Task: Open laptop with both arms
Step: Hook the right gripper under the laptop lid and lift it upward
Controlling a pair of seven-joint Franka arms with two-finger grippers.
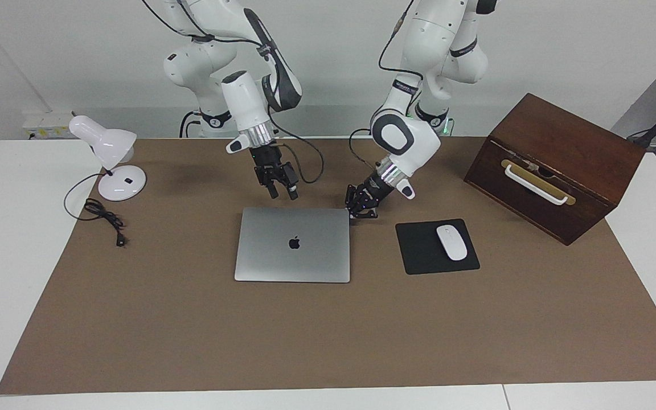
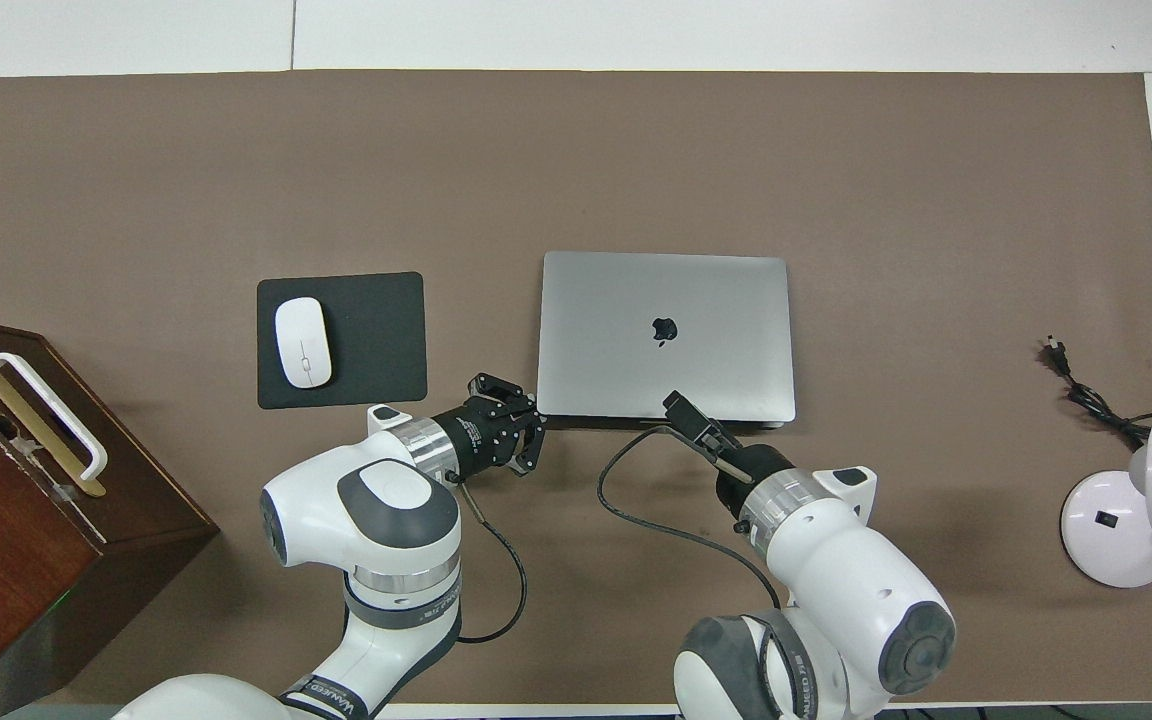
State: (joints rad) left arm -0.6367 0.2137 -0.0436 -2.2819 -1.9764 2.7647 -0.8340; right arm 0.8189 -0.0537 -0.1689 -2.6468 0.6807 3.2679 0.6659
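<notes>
The thin silver-grey laptop (image 1: 292, 245) lies slightly open mid-table. The left gripper (image 1: 360, 212), fingers' state unclear, meets its robot-side corner, likely to brace it. The right gripper (image 1: 283, 192), fingers apart, hovers above that edge.

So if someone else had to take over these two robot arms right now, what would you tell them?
Left tool: low, at the corner of the laptop nearest the robots, toward the mouse pad.
Right tool: fingers apart, raised over the laptop's edge nearest the robots.
Laptop: flat on the brown mat, lid ajar.
Done: both arms brought to the laptop.
Left: grip and raise the lid.
</notes>
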